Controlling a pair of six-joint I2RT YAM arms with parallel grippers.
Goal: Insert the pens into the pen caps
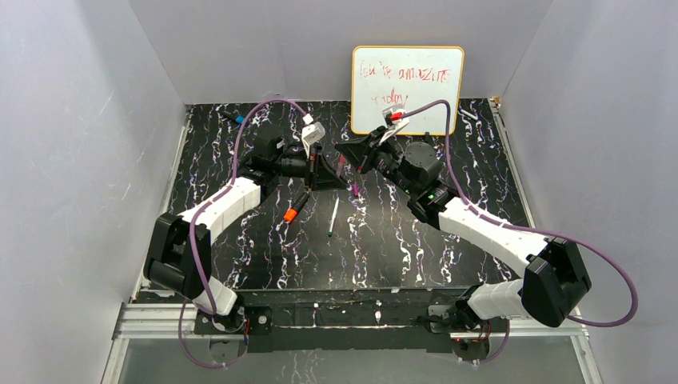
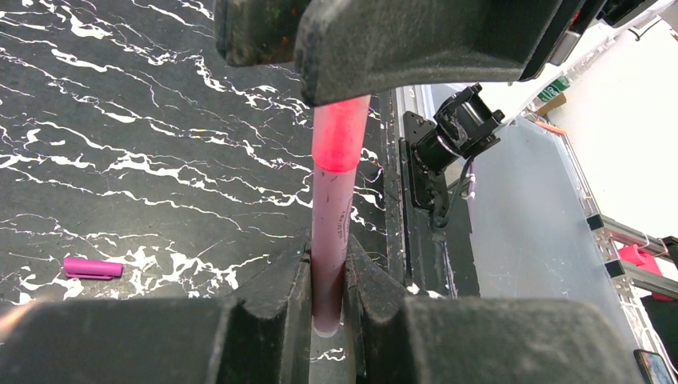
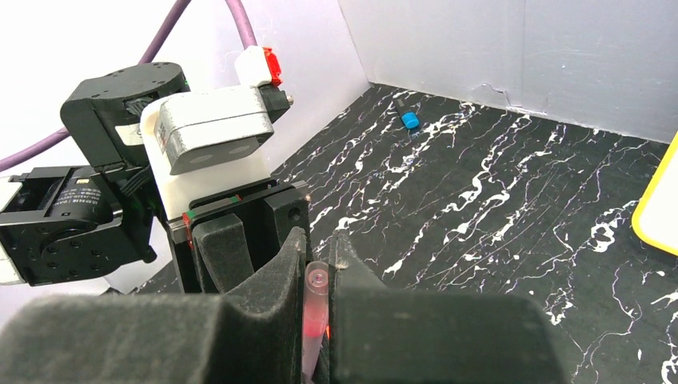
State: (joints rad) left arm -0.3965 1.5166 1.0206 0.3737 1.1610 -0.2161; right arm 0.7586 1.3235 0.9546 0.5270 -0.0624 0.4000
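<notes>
The black marbled table (image 1: 400,248) carries everything, and one whiteboard (image 1: 424,64) with red writing stands at its far edge, well behind both pairs of fingers.

The two arms meet above the middle of the table. The left gripper (image 2: 328,268) has its fingers pressed together on the pale pink-grey pen (image 2: 329,224), which they pinch near its lower end. The pen stands almost upright between them and is lifted off the table. The right gripper (image 3: 320,264) is directly opposite. Its fingers pinch the reddish end (image 2: 340,136) of the same pen, so the pen bridges the two grippers. Whether this reddish part is a cap or the pen body, I cannot tell.

I count five pens. One is held, and four lie on the table.
- The black pen with an orange end (image 1: 294,206) lies just on the near side of the left fingers.
- The thin pale pen (image 1: 333,218) lies below the meeting point of the fingers, between the two arms.
- The blue-tipped marker (image 3: 408,118) lies far beyond the fingers, close to the back wall.
- The white pen lies to the right of the whiteboard.

One loose magenta cap (image 2: 93,267) lies flat on the table, to the side of the left fingers and apart from them.
</notes>
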